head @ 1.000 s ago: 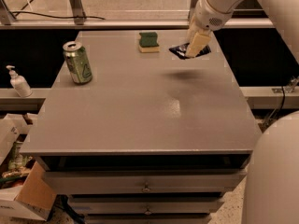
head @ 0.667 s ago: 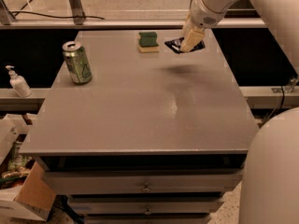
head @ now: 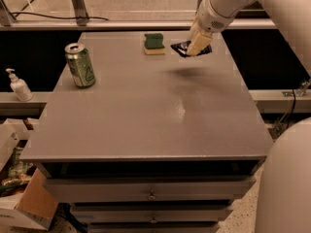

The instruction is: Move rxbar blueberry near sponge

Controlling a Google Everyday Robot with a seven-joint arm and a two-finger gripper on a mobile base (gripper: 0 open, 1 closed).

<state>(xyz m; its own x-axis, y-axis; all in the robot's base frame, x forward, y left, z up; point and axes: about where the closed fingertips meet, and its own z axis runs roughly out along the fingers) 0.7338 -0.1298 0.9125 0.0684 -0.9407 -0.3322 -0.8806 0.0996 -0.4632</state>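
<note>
Hand [head: 196, 48] nr sponge [head: 154, 42] hides pt of rxbar blueberry [head: 179, 47].

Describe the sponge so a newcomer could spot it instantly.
On the grey table, look near the far edge, just left of the gripper, whose jaws hold the dark rxbar blueberry. The sponge is the small block there: dark green top over a pale yellow base, unlike the taller round green can at the left.
</note>
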